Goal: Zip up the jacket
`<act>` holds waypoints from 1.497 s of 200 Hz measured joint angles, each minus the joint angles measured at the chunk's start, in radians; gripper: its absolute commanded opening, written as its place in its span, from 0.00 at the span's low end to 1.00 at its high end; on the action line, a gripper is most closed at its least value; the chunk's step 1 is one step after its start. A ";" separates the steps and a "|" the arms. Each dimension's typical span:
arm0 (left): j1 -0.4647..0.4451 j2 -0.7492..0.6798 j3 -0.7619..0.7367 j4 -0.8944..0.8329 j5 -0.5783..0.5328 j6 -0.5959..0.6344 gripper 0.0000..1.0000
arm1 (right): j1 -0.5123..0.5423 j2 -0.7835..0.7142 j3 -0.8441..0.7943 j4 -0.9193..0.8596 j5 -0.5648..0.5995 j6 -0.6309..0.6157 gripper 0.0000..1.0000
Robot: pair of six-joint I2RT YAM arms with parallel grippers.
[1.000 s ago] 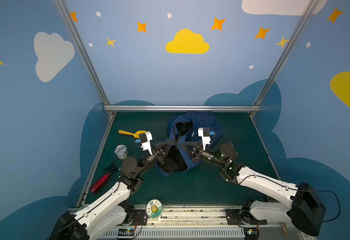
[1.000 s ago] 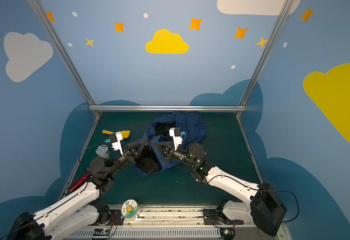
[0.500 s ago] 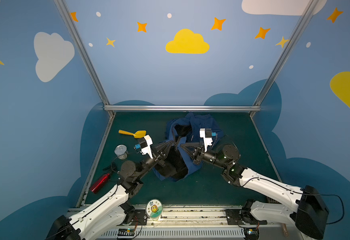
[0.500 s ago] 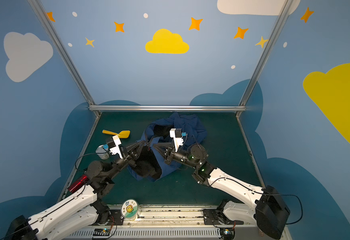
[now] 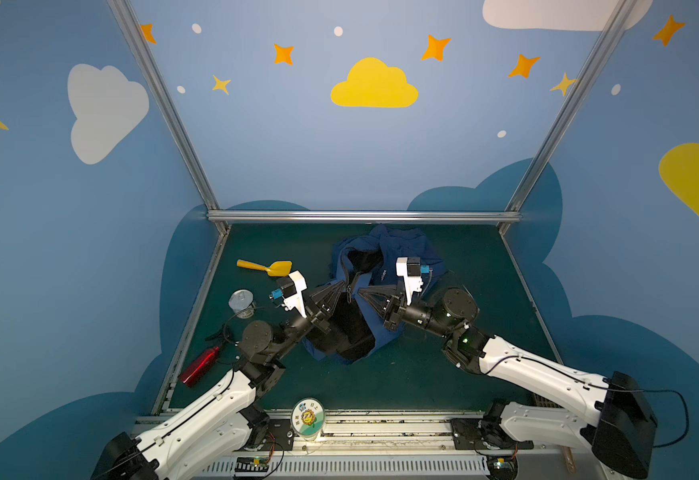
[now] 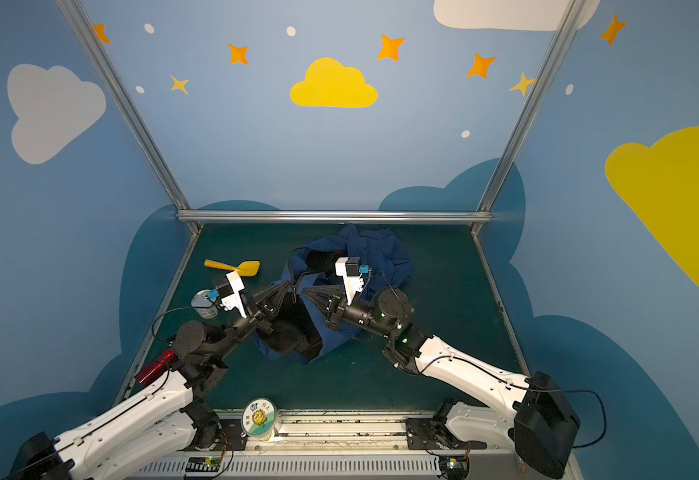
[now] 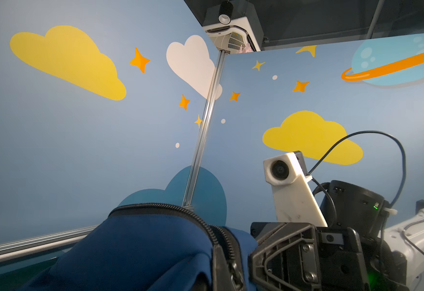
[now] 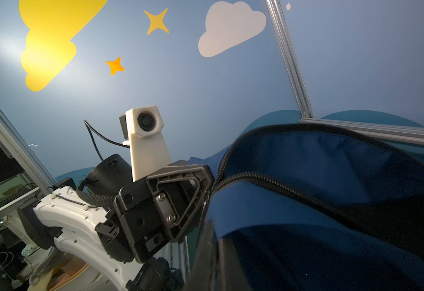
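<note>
Pinching the jacket (image 5: 395,249) at its zipper edges: left gripper (image 5: 341,287), right gripper (image 5: 363,292), both clamped.

Yellow scoop (image 5: 271,268), metal tin (image 5: 241,302), red bottle (image 5: 199,366)

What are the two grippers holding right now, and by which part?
Both hold the navy-blue fabric jacket: the left gripper pinches one front zipper edge, the right gripper the facing edge, tips nearly meeting.

The near, black-lined hem of the navy-blue fabric jacket (image 5: 399,249) has slid closer to the near edge. The white left wrist camera (image 5: 298,286) has drawn nearer, uncovering the yellow plastic scoop (image 5: 275,268).
</note>
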State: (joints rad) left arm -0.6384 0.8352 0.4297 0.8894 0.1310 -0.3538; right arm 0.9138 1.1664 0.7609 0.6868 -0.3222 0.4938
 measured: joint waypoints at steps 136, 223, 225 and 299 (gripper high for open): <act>-0.004 -0.017 0.000 -0.030 -0.013 0.037 0.03 | -0.019 0.055 0.027 0.039 0.001 0.027 0.00; -0.003 -0.030 0.000 -0.035 -0.067 0.056 0.03 | 0.055 0.135 0.016 0.217 0.152 0.065 0.00; -0.003 -0.032 0.000 -0.035 -0.069 0.056 0.03 | 0.055 0.135 0.015 0.219 0.156 0.066 0.00; -0.003 0.011 0.018 -0.080 -0.105 0.051 0.03 | 0.045 0.232 0.008 0.327 0.258 0.078 0.00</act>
State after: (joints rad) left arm -0.6415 0.8467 0.4473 0.8089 0.0257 -0.3023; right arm 0.9592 1.3987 0.7692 1.0142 -0.0639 0.5720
